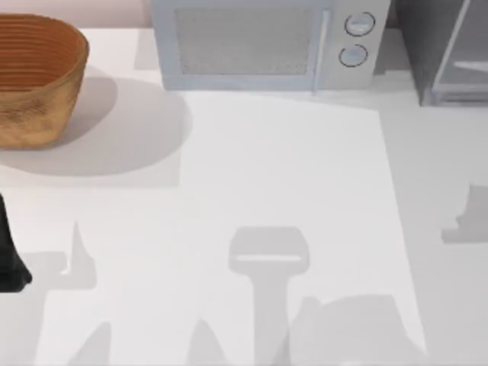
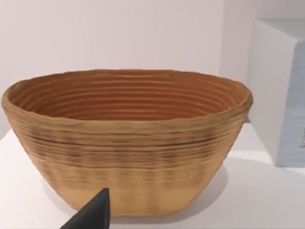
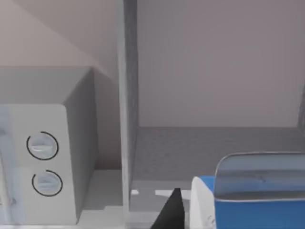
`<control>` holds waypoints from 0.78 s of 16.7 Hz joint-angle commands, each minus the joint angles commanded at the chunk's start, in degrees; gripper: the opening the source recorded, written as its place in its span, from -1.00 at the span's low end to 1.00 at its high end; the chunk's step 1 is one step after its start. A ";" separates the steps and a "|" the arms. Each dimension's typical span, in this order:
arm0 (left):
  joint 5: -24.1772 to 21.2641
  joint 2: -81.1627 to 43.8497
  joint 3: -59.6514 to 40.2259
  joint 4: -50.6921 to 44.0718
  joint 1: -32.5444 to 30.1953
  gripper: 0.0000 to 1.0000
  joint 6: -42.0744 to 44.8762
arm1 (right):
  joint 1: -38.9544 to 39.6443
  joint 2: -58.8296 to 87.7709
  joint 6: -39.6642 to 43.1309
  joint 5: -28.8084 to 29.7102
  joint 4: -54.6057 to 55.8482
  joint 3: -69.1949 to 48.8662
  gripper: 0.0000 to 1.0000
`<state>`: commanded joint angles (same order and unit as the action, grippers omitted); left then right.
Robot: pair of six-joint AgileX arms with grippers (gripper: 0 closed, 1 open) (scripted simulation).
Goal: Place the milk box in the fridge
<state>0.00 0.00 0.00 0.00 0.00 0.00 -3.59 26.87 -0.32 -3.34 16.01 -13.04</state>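
In our right wrist view, the milk box [image 3: 252,200] sits right beside our right fingers [image 3: 170,212], touching one dark fingertip; we cannot tell whether they are clamped on it. Just beyond them the fridge [image 3: 127,95] stands open, its grey shelf ahead of the carton, with the microwave [image 3: 43,157] next to its frame. Our left arm [image 1: 9,259] sits at the worktop's [image 1: 290,168] left edge, its fingers [image 2: 93,214] facing the basket [image 2: 126,143]; their spread we cannot tell.
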 joint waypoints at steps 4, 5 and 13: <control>0.00 0.00 0.00 0.00 0.00 1.00 0.00 | -3.10 23.74 -0.15 -2.83 12.98 -10.68 -1.00; 0.00 0.00 0.00 0.00 0.00 1.00 0.00 | -3.91 30.12 -0.19 -3.57 16.40 -13.49 -1.00; 0.00 0.00 0.00 0.00 0.00 1.00 0.00 | -9.73 76.90 -0.42 -8.85 41.33 -33.67 -1.00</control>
<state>0.00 0.00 0.00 0.00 0.00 0.00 -13.32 103.77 -0.75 -12.19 57.34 -46.70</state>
